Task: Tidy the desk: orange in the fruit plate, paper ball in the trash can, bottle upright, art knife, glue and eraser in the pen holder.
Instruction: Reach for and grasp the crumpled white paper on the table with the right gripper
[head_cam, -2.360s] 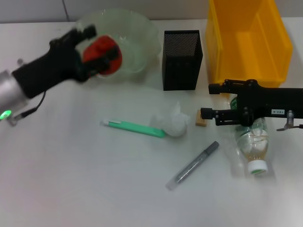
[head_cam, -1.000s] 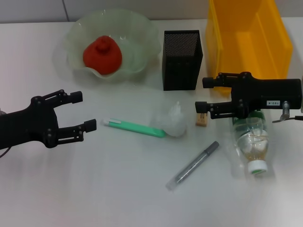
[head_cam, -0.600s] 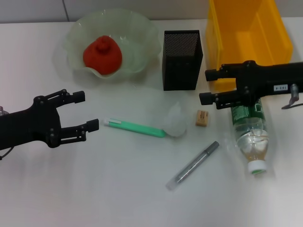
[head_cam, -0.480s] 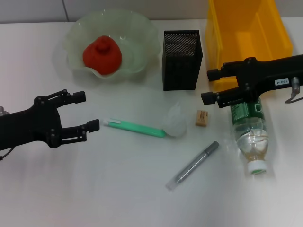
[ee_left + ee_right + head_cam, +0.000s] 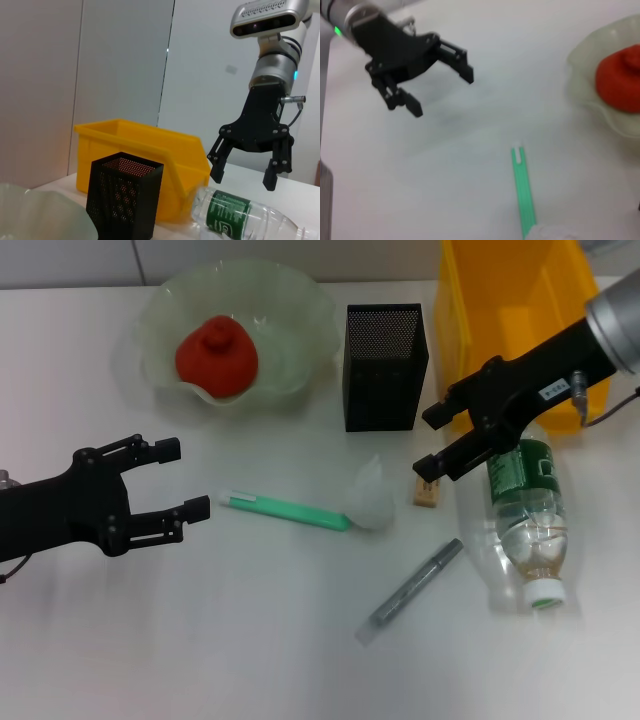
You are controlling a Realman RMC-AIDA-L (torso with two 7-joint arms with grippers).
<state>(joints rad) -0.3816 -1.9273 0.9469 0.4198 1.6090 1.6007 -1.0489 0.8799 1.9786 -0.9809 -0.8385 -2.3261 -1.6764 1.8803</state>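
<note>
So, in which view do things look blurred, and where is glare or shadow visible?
Right wrist view: the left gripper and orange look soft-edged. Head view: the right gripper casts a faint shadow beside the bottle. Left wrist view: sharp, no glare.

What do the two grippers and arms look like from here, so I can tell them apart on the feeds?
Both grippers are matte black, with two open-frame linkage fingers each. The left gripper sits on a silver wrist. The right gripper has a small white label on its black body, a silver cylindrical wrist segment behind it and a thin cable with a metal plug alongside.
</note>
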